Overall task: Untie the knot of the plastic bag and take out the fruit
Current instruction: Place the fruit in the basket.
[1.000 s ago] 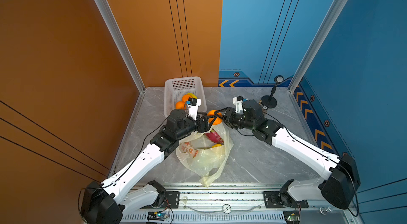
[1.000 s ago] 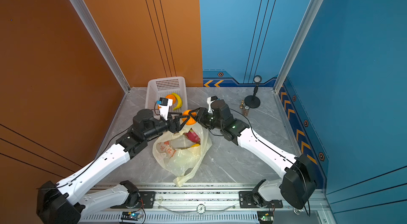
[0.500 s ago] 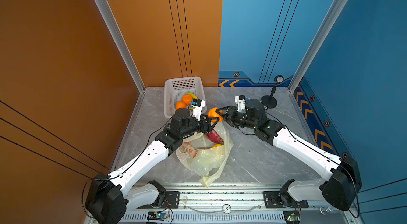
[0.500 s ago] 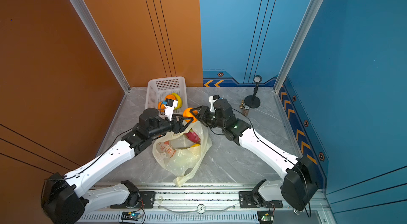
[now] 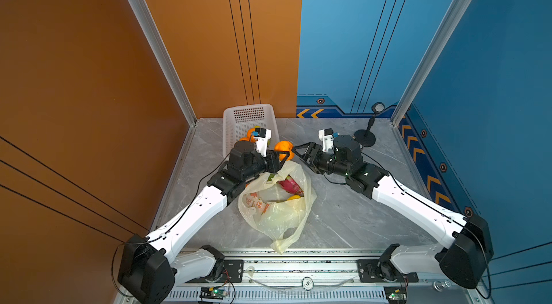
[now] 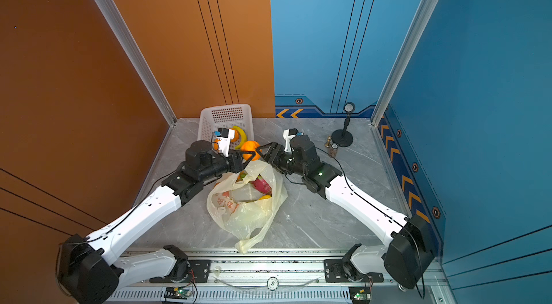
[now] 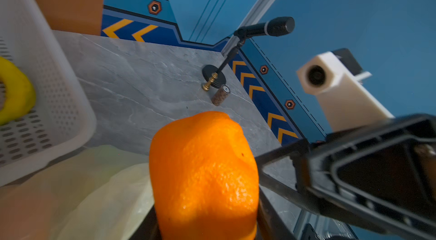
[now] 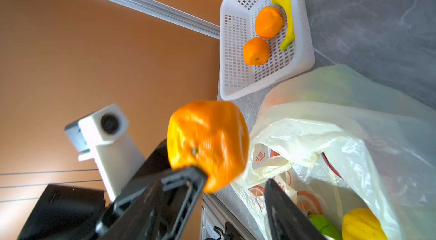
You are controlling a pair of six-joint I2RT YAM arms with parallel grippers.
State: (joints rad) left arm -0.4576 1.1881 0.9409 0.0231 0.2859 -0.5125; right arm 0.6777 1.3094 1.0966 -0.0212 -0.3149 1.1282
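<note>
Nearest the rail (image 5: 298, 257), the bag (image 5: 279, 221) lay slumped on the surface (image 5: 343, 213) with its mouth gaping. It was thin, crinkled and pale yellow, with orange prints on it. Inside sat a dragon fruit (image 5: 289, 185), a yellow fruit (image 8: 363, 224) and a green one (image 8: 325, 227). Just past the bag's mouth, off the surface, was an orange (image 5: 283, 147), bright and dimpled. The left jaws were clamped on it. The right jaws stood spread wide, one tip against its skin. Further back, the basket (image 5: 248, 114) held two more oranges (image 8: 256, 51) and a banana (image 8: 289, 21). The surface was grey marble. A microphone stand (image 5: 366, 138) stood in the far right corner. Behind it all, the wall was orange on the left and blue on the right.
</note>
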